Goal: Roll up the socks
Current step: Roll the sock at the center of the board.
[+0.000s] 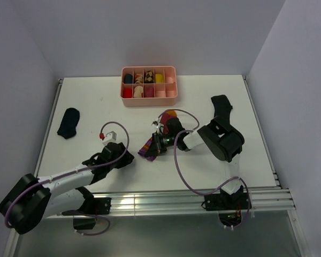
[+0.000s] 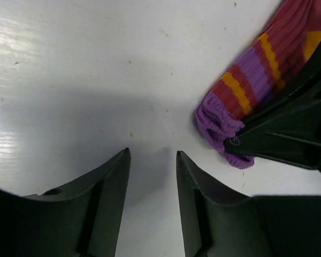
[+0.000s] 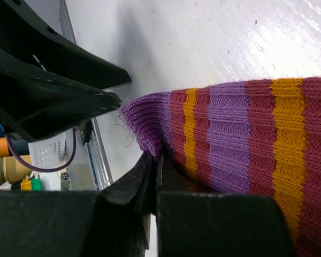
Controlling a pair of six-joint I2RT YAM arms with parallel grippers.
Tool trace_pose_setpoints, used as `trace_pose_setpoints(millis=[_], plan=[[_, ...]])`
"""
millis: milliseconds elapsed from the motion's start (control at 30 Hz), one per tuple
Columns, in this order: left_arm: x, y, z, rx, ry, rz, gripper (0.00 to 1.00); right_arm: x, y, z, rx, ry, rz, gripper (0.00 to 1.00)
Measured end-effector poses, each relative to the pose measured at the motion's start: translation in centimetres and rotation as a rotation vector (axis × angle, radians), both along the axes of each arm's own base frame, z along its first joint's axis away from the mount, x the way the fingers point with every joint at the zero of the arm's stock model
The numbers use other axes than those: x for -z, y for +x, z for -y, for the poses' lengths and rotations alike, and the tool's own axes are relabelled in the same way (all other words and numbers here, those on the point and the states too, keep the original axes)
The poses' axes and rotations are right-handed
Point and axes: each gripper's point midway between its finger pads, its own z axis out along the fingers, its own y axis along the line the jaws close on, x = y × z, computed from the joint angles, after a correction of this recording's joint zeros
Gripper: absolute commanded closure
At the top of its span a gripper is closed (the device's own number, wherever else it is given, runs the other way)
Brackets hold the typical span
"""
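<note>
Striped sock [image 1: 148, 148] lies mid-bench [image 1: 96, 101], well apart from every edge, with open room to its left and on the near side. Left black sock [image 1: 68, 122] lies near the left edge. Right black sock [image 1: 222, 105] lies toward the right edge. Tray [image 1: 150, 101] stands at the far side. Right jaws are clamped together on the striped sock's purple cuff. Left jaws stand partly apart near that cuff, holding nothing, with bare bench between them.
</note>
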Motion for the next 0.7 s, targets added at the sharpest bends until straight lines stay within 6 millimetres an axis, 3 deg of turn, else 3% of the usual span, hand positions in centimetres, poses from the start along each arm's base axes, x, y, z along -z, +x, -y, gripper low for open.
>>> trace_pose_setpoints(millis=[467,700], plan=[[0.7,2.4,3.8,-0.035,0.003,0.027,0.59,0.0,0.0,0.0,0.008,-0.003,-0.012,1.00],[0.7,2.7,3.9,-0.048,0.003,0.038,0.60,0.0,0.0,0.1,0.008,-0.004,-0.009,0.90]])
